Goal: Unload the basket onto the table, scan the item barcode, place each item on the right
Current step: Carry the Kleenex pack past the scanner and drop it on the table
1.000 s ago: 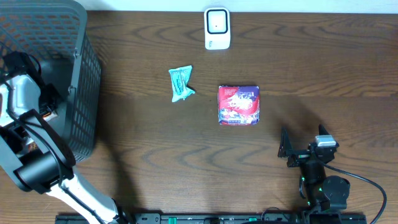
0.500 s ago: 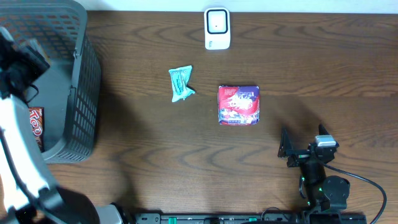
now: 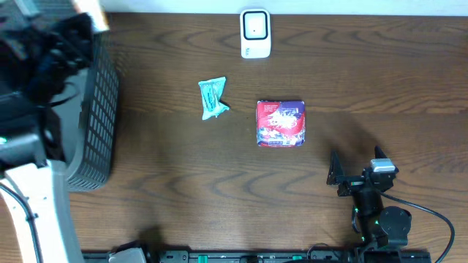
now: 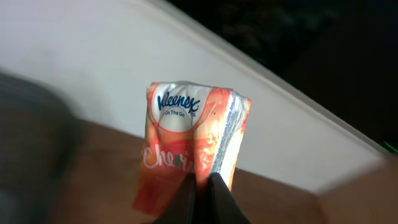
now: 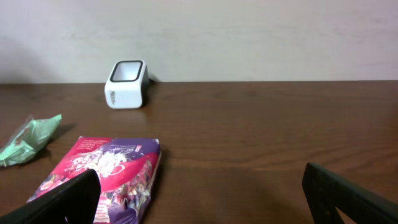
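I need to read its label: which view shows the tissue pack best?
Left wrist: the tissue pack, pinched by the shut left tool, sits mid-frame with its Kleenex logo readable. Overhead shows at most an orange sliver near the basket; right wrist shows none.

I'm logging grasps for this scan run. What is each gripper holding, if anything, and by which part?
The left gripper is shut on the Kleenex pack, pinching its lower edge, opposite the logo end. The right gripper is open and empty.
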